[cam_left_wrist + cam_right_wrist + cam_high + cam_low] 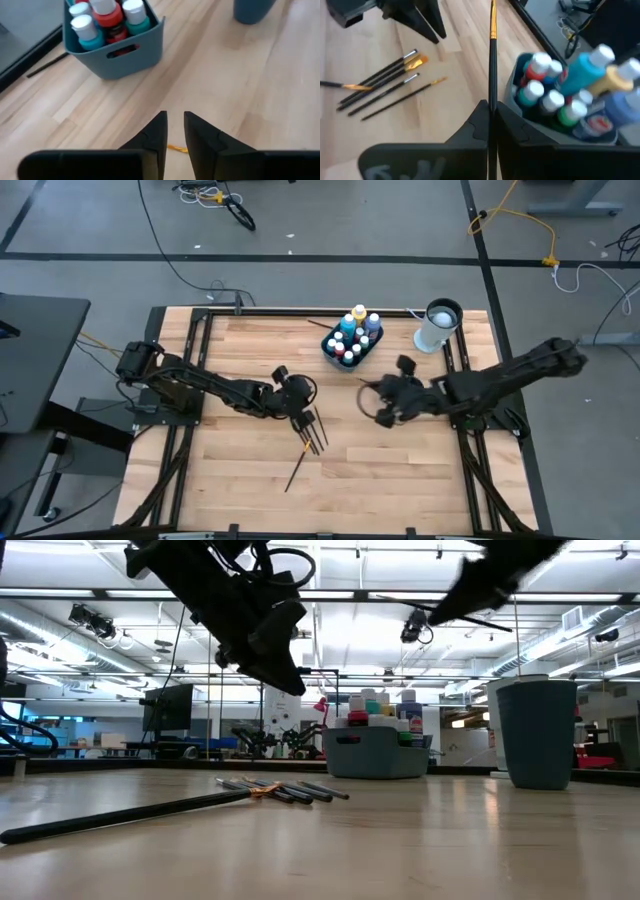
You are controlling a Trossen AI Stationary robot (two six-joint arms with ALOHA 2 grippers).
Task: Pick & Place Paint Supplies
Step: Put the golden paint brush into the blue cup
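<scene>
Several thin dark brushes lie flat on the wooden table, fanned out, with a longer one just near of them; they also show in the low view. A blue-grey bin at the table's far middle holds several paint bottles standing upright. My left gripper hangs above the lying brushes, open by a narrow gap and holding nothing. My right gripper, right of the table's middle and near the bin, is shut on one brush. My right gripper pinches the brush's dark shaft between its two fingers. The brush runs along the fingers and sticks out ahead of them, its gold ferrule at the end away from the gripper. It is lifted clear of the table, beside the bin's rim.
A tall white cylinder with a dark top stands right of the bin near the table's far right corner, large in the low view. Bare wood stretches across the table's near half. A dark frame runs round the table.
</scene>
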